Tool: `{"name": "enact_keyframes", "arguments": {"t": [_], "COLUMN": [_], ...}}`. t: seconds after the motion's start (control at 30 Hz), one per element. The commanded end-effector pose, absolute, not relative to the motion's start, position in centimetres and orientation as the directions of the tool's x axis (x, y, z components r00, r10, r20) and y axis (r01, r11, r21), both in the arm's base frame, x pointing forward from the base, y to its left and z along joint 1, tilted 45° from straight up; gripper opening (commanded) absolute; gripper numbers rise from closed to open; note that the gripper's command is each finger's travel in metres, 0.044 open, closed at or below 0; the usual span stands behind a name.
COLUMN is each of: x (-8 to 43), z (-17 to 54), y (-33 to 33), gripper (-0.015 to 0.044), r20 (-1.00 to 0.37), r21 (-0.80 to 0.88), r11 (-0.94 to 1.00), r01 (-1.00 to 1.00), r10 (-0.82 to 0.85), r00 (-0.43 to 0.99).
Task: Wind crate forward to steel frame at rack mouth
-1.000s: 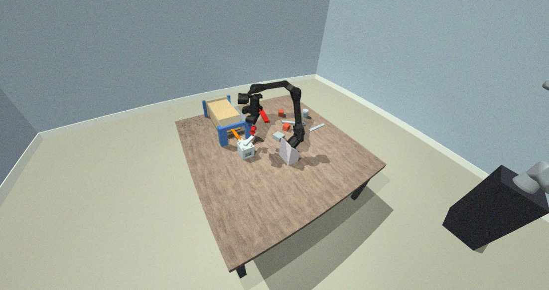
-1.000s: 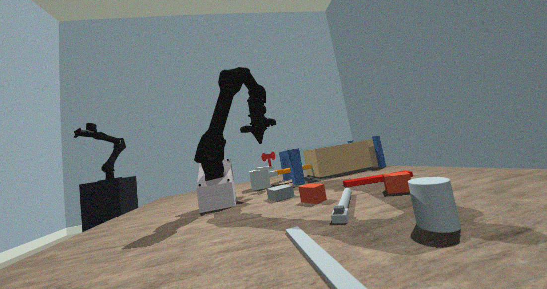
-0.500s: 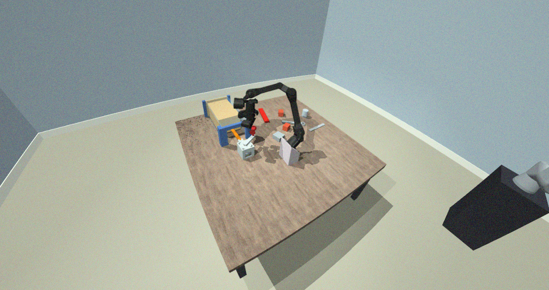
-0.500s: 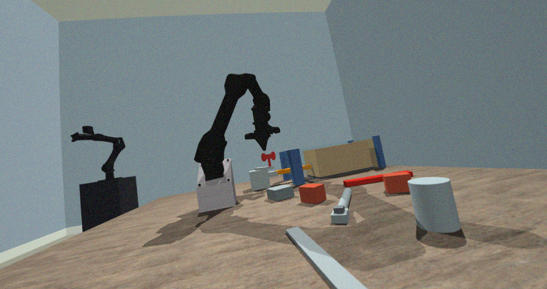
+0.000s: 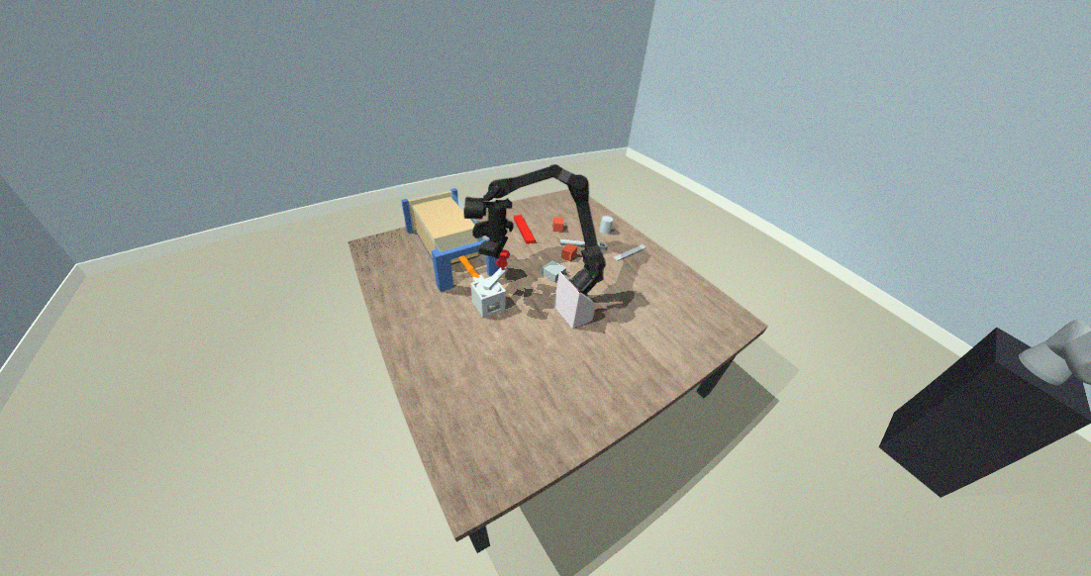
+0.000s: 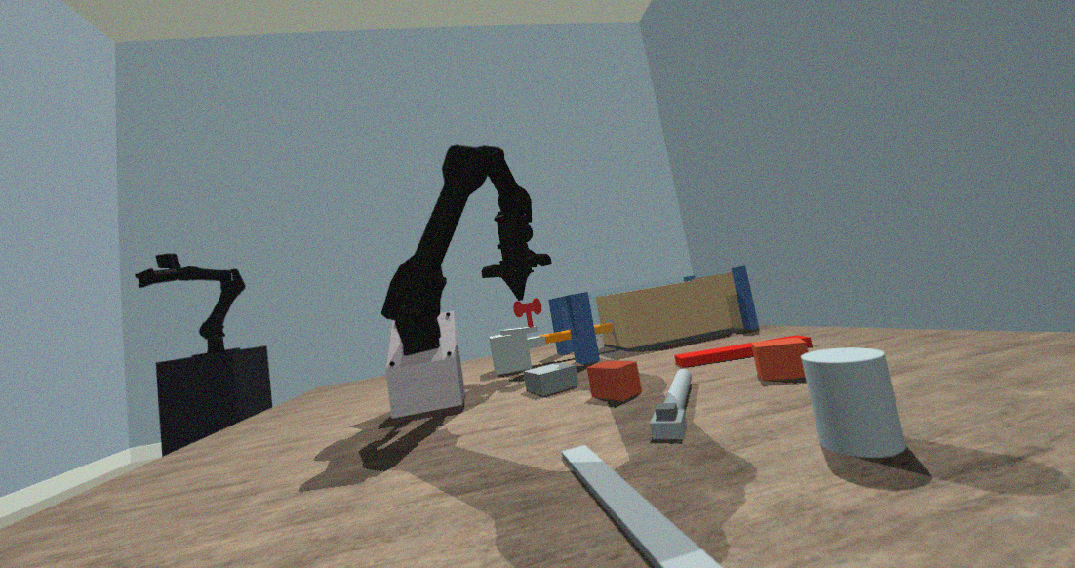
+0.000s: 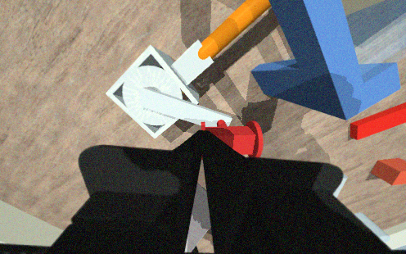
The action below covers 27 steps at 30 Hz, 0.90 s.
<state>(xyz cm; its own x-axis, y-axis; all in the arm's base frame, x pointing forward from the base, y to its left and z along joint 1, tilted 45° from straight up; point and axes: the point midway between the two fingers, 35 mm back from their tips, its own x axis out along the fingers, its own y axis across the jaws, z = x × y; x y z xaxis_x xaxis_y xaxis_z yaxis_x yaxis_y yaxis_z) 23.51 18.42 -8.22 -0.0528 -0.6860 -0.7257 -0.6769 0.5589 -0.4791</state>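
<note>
The tan crate sits behind the blue frame and looks flat; any gap at its front is hard to judge. An orange strap runs from it to the white winch. The white handle arm sits on top of the winch, its red knob upright at the outer end. My gripper is shut and empty, tips just above the knob; contact is unclear.
A red bar, two orange-red blocks, a grey block and a pale cylinder stand or lie on the bench. A grey-white tool and a flat bar lie farther from the arm's base than the grey block.
</note>
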Motion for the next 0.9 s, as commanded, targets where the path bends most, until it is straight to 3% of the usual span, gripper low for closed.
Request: {"name": "enact_keyframes", "arguments": {"t": [0.0,0.87], "x": [23.2,21.5], "z": [-8.2,-6.6], "y": [18.0,16.7], "gripper": [0.0000,0.0000], "r20": [-0.720,-0.719], "r21": [-0.479,-0.479], "r11": [0.553,0.552], "r01": [-0.682,-0.683], "r10": [-0.692,-0.693], "r00": [-0.055,-0.056]}}
